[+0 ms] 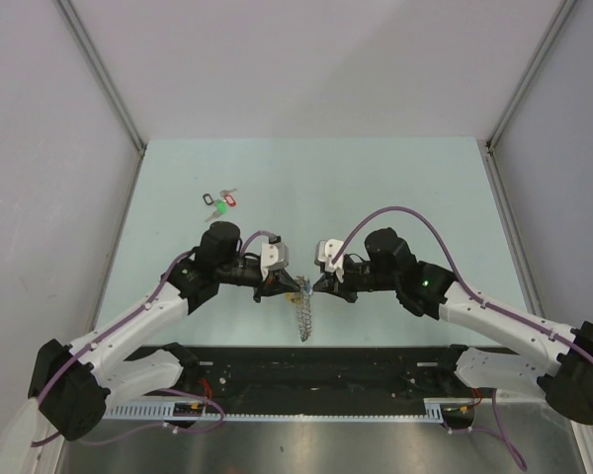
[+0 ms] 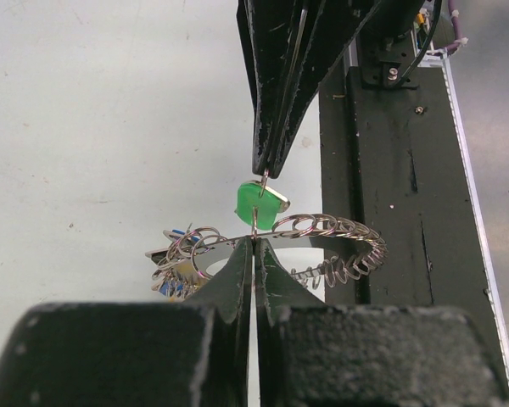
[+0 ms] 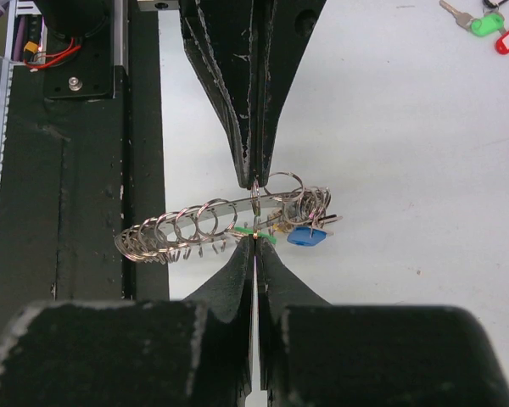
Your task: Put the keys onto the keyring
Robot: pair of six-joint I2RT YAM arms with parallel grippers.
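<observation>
The keyring (image 1: pixel 304 316), a big grey coil of wire, hangs in the air between both grippers at the table's near middle. My left gripper (image 2: pixel 254 242) is shut on one coil of the keyring (image 2: pixel 339 227). My right gripper (image 3: pixel 254 240) is shut on the small ring of the green-tagged key (image 3: pixel 246 231), right against the keyring (image 3: pixel 178 229). In the left wrist view the green tag (image 2: pixel 256 203) hangs under the right gripper (image 2: pixel 265 172). The blue-tagged key (image 3: pixel 305 236) sits among the coils at one end, with the left gripper (image 3: pixel 254 181) above. In the top view the two grippers (image 1: pixel 295 286) (image 1: pixel 314 286) nearly touch.
The bunch of three keys tagged black, red and green (image 1: pixel 219 203) lies on the table at the far left, also in the right wrist view (image 3: pixel 490 24). A black rail (image 1: pixel 306 365) runs along the near edge below the keyring. Grey walls stand on three sides.
</observation>
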